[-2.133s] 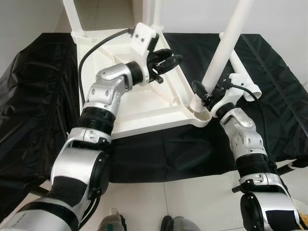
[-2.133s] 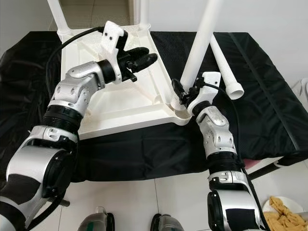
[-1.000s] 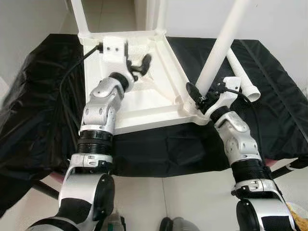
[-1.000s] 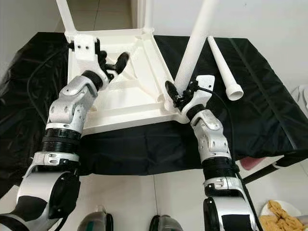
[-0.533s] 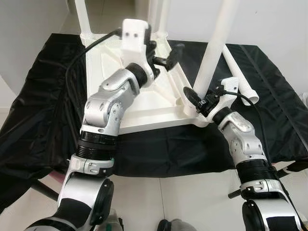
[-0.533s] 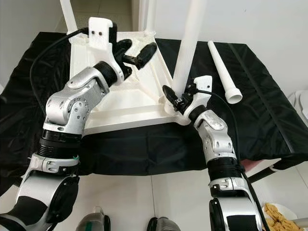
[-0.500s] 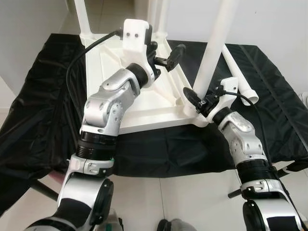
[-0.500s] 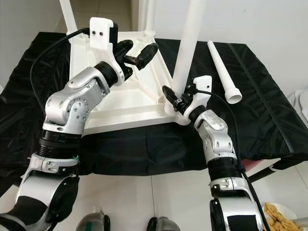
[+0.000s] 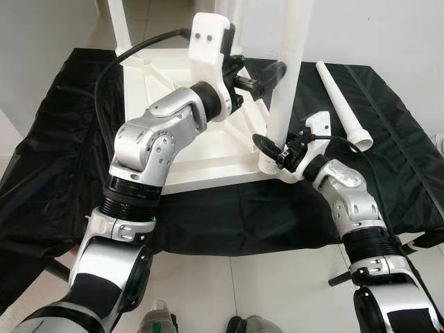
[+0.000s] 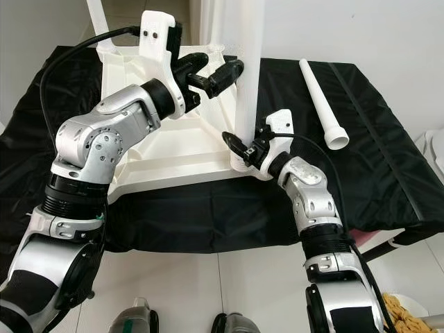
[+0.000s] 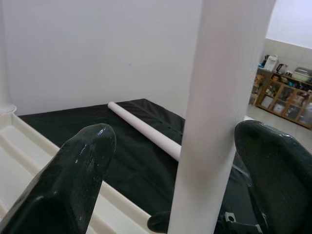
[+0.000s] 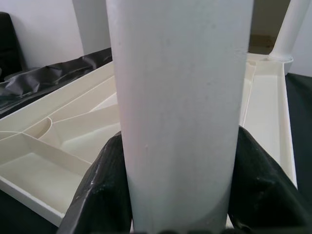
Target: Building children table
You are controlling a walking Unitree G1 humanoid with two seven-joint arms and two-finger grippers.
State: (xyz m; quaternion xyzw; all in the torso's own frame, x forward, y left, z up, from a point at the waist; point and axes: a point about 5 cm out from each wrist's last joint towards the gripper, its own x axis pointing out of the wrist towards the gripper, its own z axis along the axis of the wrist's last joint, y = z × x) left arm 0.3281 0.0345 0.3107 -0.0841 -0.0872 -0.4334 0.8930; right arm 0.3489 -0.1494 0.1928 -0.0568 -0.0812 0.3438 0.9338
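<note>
A black sheet (image 9: 388, 173) covers the work surface. On it lies the white tabletop (image 9: 208, 149), upside down, its ribbed underside facing up. White legs stand up from its far corners, one at the far left (image 9: 116, 24). At the near right corner a leg (image 10: 248, 76) stands upright in its socket. A loose leg (image 10: 320, 104) lies flat on the sheet to the right, well apart from the tabletop.

The left arm reaches across the tabletop, and the left gripper (image 10: 215, 73) is raised beside the upright leg, partway up it; its fingers (image 11: 73, 175) are spread wide with the leg between them, not pressing on it. The right gripper (image 10: 244, 149) is low at the near right corner, its fingers (image 12: 105, 185) clamped against both sides of the leg just above the socket.

At the lower right, on the floor, a white basin with a crumpled yellow cloth peeks in.
</note>
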